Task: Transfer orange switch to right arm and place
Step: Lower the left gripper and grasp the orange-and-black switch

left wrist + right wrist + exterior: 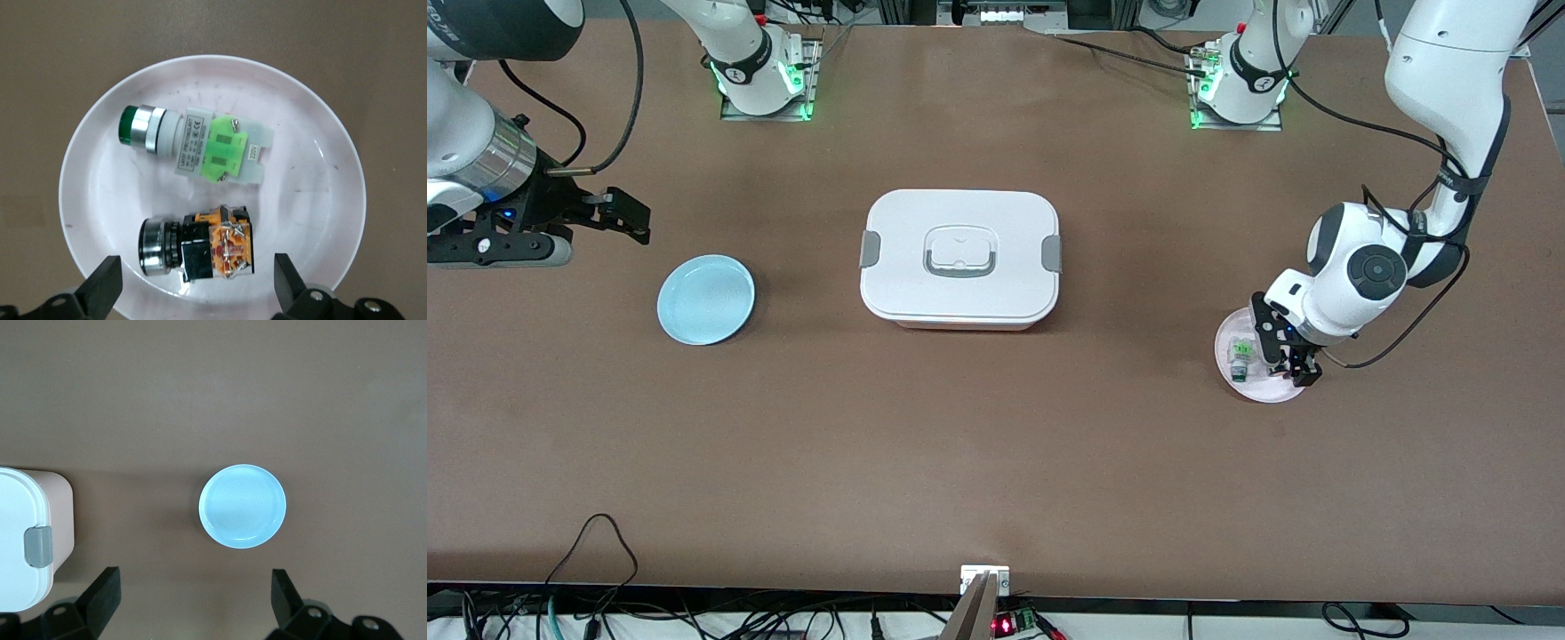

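Observation:
The orange switch [200, 245], black with orange body pieces, lies on its side on a white plate [320, 200] beside a white-and-green switch [200, 143]. My left gripper [198, 287] is open just over the plate, its fingers on either side of the orange switch without touching it. In the front view the left gripper [1294, 366] hides the orange switch on the plate [1249, 387]; only the green switch [1240, 354] shows. My right gripper [630, 218] is open and empty, waiting above the table near a light blue plate [706, 299]. The right wrist view shows that gripper [193, 600] open.
A closed white lunch box [960, 258] with grey latches stands mid-table, between the two plates. The blue plate [242, 506] and a corner of the box [27, 540] show in the right wrist view. Cables lie along the table's front edge.

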